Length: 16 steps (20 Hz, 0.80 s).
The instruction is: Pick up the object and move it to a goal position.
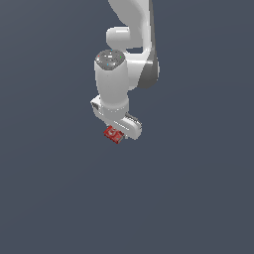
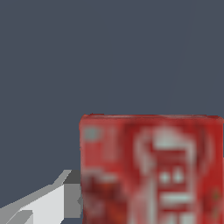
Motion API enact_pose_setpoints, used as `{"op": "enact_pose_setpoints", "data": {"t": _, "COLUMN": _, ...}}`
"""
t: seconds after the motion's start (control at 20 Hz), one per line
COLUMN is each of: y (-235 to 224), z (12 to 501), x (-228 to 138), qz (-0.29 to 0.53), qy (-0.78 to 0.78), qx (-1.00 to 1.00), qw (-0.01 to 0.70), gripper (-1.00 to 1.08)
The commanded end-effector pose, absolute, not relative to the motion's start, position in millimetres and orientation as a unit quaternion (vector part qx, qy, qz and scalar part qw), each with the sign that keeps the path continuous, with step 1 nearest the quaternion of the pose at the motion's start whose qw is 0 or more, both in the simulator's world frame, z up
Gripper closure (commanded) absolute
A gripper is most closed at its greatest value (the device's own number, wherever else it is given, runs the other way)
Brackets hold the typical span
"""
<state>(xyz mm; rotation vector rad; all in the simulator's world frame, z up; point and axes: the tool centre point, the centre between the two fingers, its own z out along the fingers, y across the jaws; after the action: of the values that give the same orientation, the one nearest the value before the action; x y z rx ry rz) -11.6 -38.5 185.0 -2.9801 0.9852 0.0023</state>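
One small flat red rectangular box (image 1: 113, 134) sits right under one white claw (image 1: 119, 132).

One box and one arm are all I can count on the plain dark grey worktop (image 1: 198, 198), whose edges and corners lie outside both views, so the spot cannot be placed against them. The wrist view shows the box (image 2: 151, 168) up close with a pale finger (image 2: 41, 205) touching its side; whether the claw is clamped on it or merely straddling it, I cannot tell. By my judgement the approach is done, while lifting and carrying to the goal remain; no goal marker shows.
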Motion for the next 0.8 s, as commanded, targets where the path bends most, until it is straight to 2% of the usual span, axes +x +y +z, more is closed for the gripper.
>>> {"op": "enact_pose_setpoints", "data": {"t": 0.0, "y": -55, "z": 210, "x": -22, "qz": 0.001, "qy": 0.314, "qx": -0.949, "qw": 0.002, "gripper": 1.08}}
{"op": "enact_pose_setpoints", "data": {"t": 0.75, "y": -147, "z": 351, "x": -73, "qz": 0.001, "qy": 0.314, "qx": -0.949, "qw": 0.001, "gripper": 1.08}}
